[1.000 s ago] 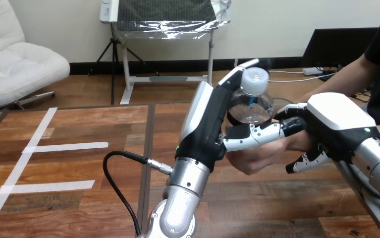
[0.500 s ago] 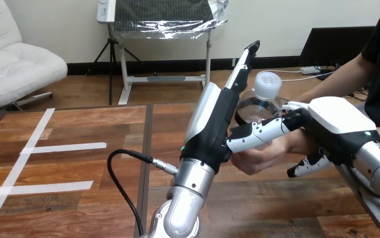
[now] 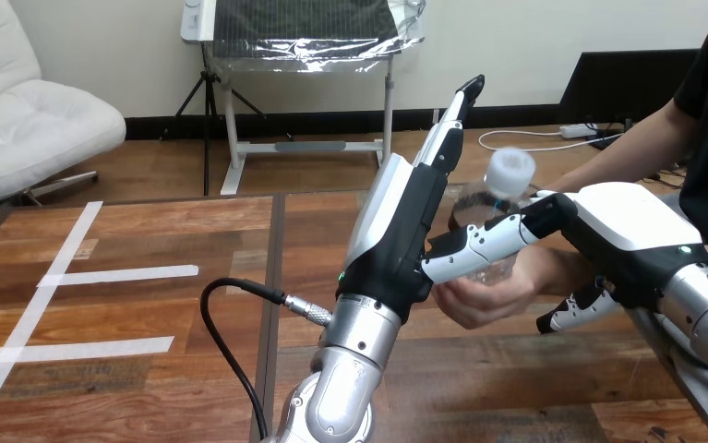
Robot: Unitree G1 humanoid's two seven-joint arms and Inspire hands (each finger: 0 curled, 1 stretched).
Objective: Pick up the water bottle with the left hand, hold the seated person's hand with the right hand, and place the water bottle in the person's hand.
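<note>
Water bottle (image 3: 485, 208): clear, with a white cap (image 3: 510, 170); it leans with the cap toward the view's upper right, held up above the counter (image 3: 147, 323) between the 2 robot hands.
Bottle's support: its lower end sits in the person's hand (image 3: 484, 297), which is cupped palm-up beneath it.
Left robot hand (image 3: 396, 231): raised upright just left of the bottle, back toward the camera, fingers (image 3: 451, 129) spread straight upward and gripping nothing; whether its palm touches the bottle cannot be told.
Right robot hand (image 3: 622, 226): reaches in from the view's right, fingers (image 3: 479, 245) over the person's hand.
Right thumb (image 3: 573, 314): below the person's wrist, not seen curled round it.
</note>
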